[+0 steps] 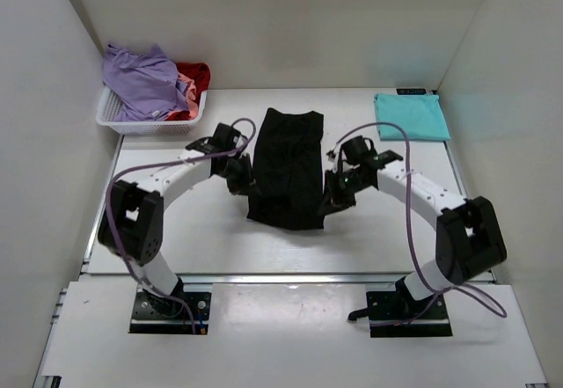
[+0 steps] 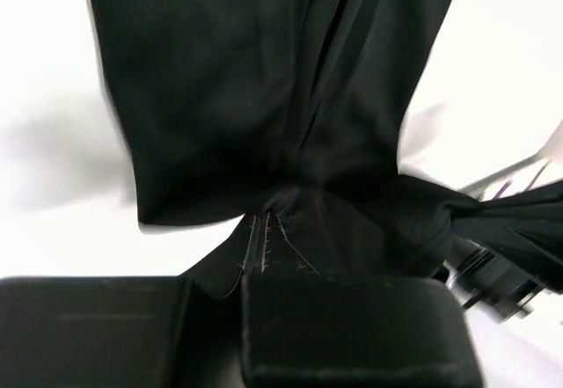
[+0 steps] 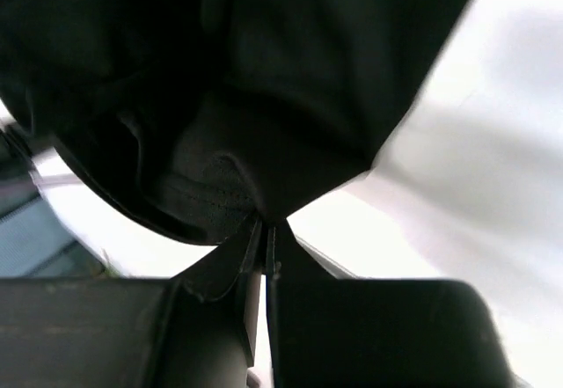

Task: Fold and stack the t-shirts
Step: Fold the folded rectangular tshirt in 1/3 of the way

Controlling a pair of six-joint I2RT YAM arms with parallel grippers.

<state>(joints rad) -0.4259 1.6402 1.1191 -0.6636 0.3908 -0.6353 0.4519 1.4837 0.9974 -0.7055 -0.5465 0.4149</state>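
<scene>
The black t-shirt (image 1: 287, 166) lies lengthwise at the middle of the table, folded narrow. My left gripper (image 1: 240, 182) is shut on its lower left edge, and the left wrist view shows the black cloth (image 2: 264, 98) bunched between the jaws. My right gripper (image 1: 332, 196) is shut on its lower right edge, with the cloth (image 3: 264, 80) pinched at the fingertips. A folded teal t-shirt (image 1: 411, 115) lies flat at the far right. The lavender-purple t-shirt (image 1: 141, 80) is heaped over the basket, with red (image 1: 198, 76) and pink (image 1: 185, 86) ones under it.
The white lattice basket (image 1: 141, 124) stands in the far left corner against the wall. White walls close in the table on the left, back and right. My arms' bases are bolted at the near edge.
</scene>
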